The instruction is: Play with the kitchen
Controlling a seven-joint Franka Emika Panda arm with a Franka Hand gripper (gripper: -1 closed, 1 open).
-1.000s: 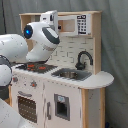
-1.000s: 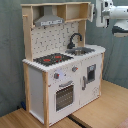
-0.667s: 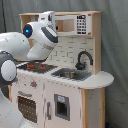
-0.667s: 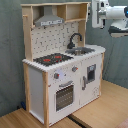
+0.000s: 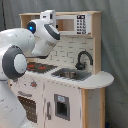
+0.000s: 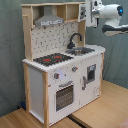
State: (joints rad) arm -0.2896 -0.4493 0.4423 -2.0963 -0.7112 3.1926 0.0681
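I see the kitchen standing centre frame in the second exterior view, on a wooden floor. The gripper sits at upper right of that frame, against the kitchen's top shelf edge, above the sink and black faucet. I cannot tell how the jaws stand, nor whether they touch or hold anything. In the first exterior view the arm covers the kitchen's upper left.

Open counter above sink, faucet below the gripper, top shelf overhead
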